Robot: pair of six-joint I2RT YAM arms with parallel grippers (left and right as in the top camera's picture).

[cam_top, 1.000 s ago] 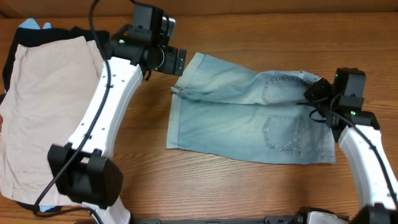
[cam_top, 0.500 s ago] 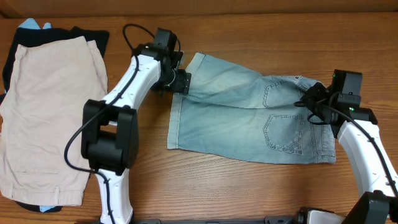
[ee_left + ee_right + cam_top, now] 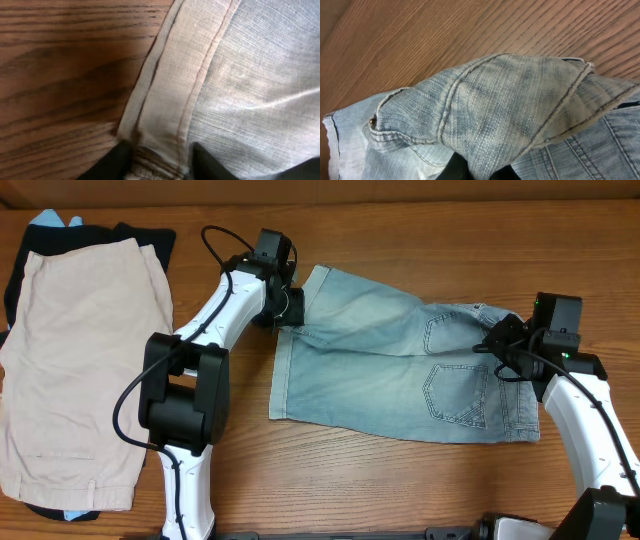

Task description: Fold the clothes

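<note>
The clothes (image 3: pixel 380 370), pale-blue faded denim pants, lie spread across the middle of the table with the hemmed legs to the left and the waist to the right. My left gripper (image 3: pixel 290 310) sits at the upper leg's hem. In the left wrist view its two black fingers (image 3: pixel 120 161) straddle the bunched hem (image 3: pixel 165 115), and the left gripper (image 3: pixel 162 162) is still closing on it. My right gripper (image 3: pixel 497 345) is shut on the waistband and holds it slightly raised. In the right wrist view the denim (image 3: pixel 510 100) drapes over the right gripper (image 3: pixel 480 172).
A large beige garment (image 3: pixel 75 360) lies flat at the far left on top of a black garment (image 3: pixel 150 235), with a bit of blue cloth (image 3: pixel 50 220) at the back corner. Bare wooden table (image 3: pixel 400 480) runs in front of the pants.
The left arm has come down onto the leg hem and its jaws have narrowed onto the fabric. The right gripper has kept its hold on the waistband, barely moving.
</note>
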